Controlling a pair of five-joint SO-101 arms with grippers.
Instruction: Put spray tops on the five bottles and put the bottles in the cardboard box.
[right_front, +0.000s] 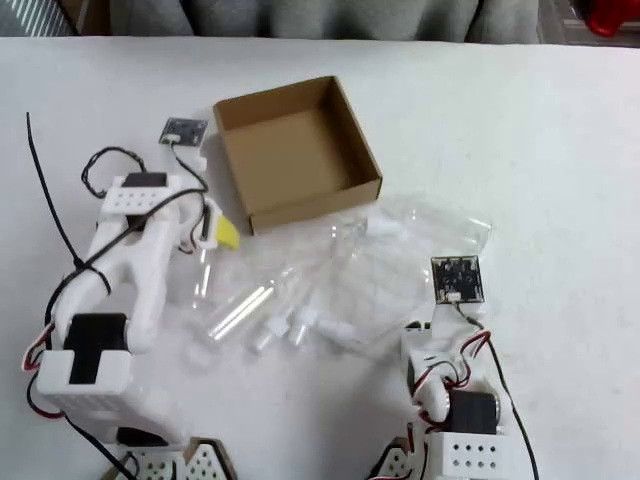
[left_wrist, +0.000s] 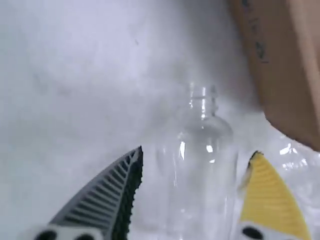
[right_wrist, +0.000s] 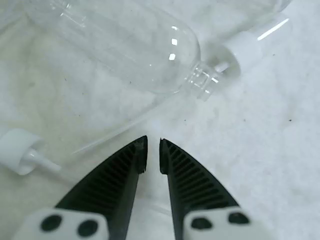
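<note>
A clear, capless bottle (left_wrist: 200, 165) lies on the white table between the fingers of my left gripper (left_wrist: 195, 152). That gripper is open, its black finger (left_wrist: 117, 195) and yellow finger (left_wrist: 265, 200) standing a little off the bottle's sides. The cardboard box (right_front: 300, 150) sits just beyond, its wall (left_wrist: 280, 60) close to the bottle's neck. My right gripper (right_wrist: 153, 147) is shut on nothing, low over the table, facing another capless bottle (right_wrist: 125, 45). White spray tops (right_wrist: 20, 150) (right_wrist: 240, 50) lie loose near it. More clear bottles (right_front: 235, 310) and spray tops (right_front: 300, 325) lie in the middle.
Clear bottles and spray tops are spread in front of the box and to its right. Black cables (right_front: 100, 170) trail beside the left arm (right_front: 130, 260). The right arm's base (right_front: 455, 420) stands at the front edge.
</note>
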